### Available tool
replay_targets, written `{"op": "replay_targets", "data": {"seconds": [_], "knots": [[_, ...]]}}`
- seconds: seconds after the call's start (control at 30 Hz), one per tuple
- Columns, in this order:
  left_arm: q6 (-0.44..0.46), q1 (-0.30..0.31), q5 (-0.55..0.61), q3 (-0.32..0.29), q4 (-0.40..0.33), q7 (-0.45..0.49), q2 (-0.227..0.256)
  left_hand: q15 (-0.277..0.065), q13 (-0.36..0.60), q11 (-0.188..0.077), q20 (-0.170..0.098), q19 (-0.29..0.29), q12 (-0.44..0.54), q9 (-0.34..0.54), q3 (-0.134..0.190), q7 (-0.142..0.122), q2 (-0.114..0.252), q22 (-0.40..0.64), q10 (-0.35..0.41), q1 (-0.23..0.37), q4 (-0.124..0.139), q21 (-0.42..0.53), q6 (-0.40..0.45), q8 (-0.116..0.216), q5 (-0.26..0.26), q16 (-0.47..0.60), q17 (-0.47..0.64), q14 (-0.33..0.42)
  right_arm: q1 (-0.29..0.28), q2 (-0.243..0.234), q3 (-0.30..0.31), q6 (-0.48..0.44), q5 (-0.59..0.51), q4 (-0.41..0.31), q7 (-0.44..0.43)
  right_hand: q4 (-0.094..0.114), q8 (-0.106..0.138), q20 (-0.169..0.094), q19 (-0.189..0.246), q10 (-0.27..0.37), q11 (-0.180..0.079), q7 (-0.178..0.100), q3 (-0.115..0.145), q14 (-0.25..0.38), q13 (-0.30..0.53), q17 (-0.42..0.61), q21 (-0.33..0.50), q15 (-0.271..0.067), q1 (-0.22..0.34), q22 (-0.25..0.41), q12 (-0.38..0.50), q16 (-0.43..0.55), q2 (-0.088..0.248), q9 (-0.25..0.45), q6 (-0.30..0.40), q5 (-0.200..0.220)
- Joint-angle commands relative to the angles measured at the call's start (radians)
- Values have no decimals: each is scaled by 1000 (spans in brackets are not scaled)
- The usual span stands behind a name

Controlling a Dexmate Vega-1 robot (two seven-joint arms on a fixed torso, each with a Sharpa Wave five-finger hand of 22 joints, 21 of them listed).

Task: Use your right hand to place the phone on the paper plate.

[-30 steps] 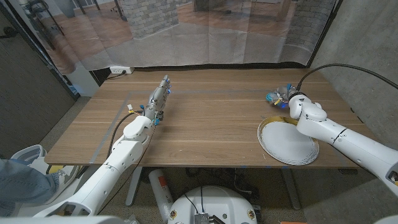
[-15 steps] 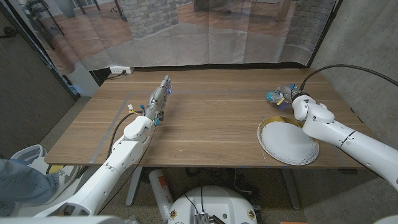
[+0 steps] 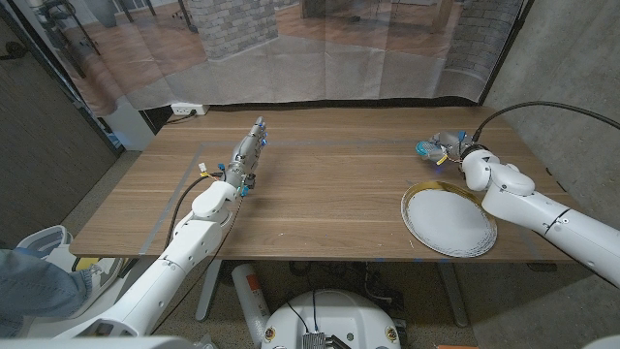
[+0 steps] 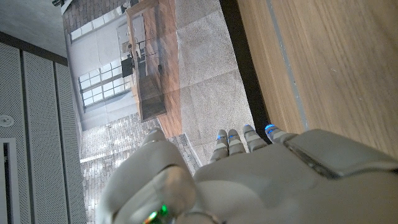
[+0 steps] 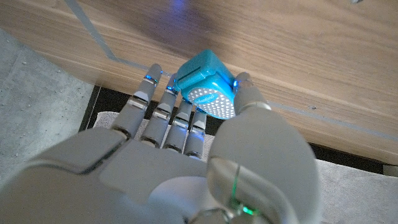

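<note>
The phone (image 3: pixel 426 149) is a small turquoise block, held just above the table's far right, beyond the plate. In the right wrist view the phone (image 5: pixel 205 92) has a dotted face and sits between the thumb and the fingertips of my right hand (image 5: pixel 186 162), which pinches it. From the head camera, my right hand (image 3: pixel 446 147) is just right of the phone, low over the wood. The white paper plate (image 3: pixel 449 221) lies near the front right edge, nearer to me than the hand. My left hand (image 3: pixel 244 163) stretches out on the left half of the table, fingers straight and apart, holding nothing.
The right forearm (image 3: pixel 523 199) crosses the plate's right rim. Thin tape lines (image 3: pixel 194 165) mark the wood near the left hand. A person's blue jeans leg shows at the bottom left, off the table. A printed backdrop (image 3: pixel 320 58) hangs behind the far edge.
My right forearm has swung to the right, off the plate's far edge, and the hand has turned at the phone. The phone has barely moved. The left arm is still.
</note>
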Motion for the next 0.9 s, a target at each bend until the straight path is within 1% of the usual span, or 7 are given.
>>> {"op": "replay_targets", "data": {"seconds": [0.03, 0.33, 0.5, 0.6, 0.77, 0.83, 0.9], "knots": [[2, 8, -11, -10, -10, 4, 11, 1, 3, -7, 8, -2, -2, 3, -5, 0, 12, 3, 2, 2, 4, 5, 8, -2, -4, 2, 2, 3, -55, -32, 50, 49, 12, -32, -36, 8, 10, -10, -1, 10, -18, -68, 5, -1, 2, 4, 0, -103, 35, 3, 8, -3, 39, 6, 73, 8], [-5, -14, -13, -6, 16, -20, 10, 2, 3, -5, 8, -2, -2, 3, -6, 0, 12, 3, 2, 3, 4, 5, 8, -2, -5, 2, 2, 3, -69, -37, 55, 37, -5, -57, -32, 7, 8, -15, -2, 8, -20, -70, 5, -4, 3, 4, -1, -106, 39, 3, 7, -5, 41, 7, 74, 8], [-8, -24, -10, -3, 31, -24, 4, 2, 3, -11, 8, -2, -2, 3, -6, 0, 13, 3, 2, 3, 4, 5, 8, -2, -5, 2, 2, 4, -85, -36, 62, 20, -15, -75, -42, 7, 8, -17, -2, 8, -19, -72, 5, -5, 3, 4, -2, -107, 39, 3, 7, -7, 41, 7, 77, 8], [-10, -30, -13, -2, 41, -36, 2, 2, 3, -6, 8, -1, -1, 3, -7, 0, 13, 3, 4, 3, 4, 5, 10, -1, -5, 3, 2, 6, -85, -43, 59, 17, -24, -82, -31, 8, 8, -17, -3, 10, -18, -72, 4, -6, 3, 5, -2, -107, 39, 3, 7, -8, 42, 8, 79, 8], [-12, -33, -12, -5, 48, -38, 0, 2, 3, -3, 8, 1, -1, 3, -7, 2, 14, 3, 7, 4, 4, 6, 11, -1, -6, 3, 2, 7, -104, -56, 76, 18, -21, -108, -32, 9, 7, -17, -4, 12, -18, -72, 4, -6, 3, 5, -3, -107, 39, 3, 8, -9, 42, 8, 80, 8], [-15, -33, -13, -5, 51, -42, 0, 2, 3, -2, 6, 2, -1, 3, -8, 2, 14, 3, 7, 4, 4, 7, 11, -1, -6, 3, 2, 7, -118, -54, 81, 11, -33, -119, -57, 9, 7, -18, -4, 12, -18, -73, 4, -5, 3, 5, -4, -106, 39, 2, 8, -9, 42, 8, 79, 8], [-9, -36, -15, -5, 54, -45, 0, 2, 3, -2, 5, 2, 0, 3, -8, 3, 14, 3, 8, 4, 4, 6, 11, -1, -6, 3, 2, 7, -128, -53, 100, 20, -7, -125, -56, 9, 6, -18, -8, 5, -17, -73, 3, -9, 4, 5, -5, -107, 40, 2, 5, -11, 42, 9, 80, 8]]}}
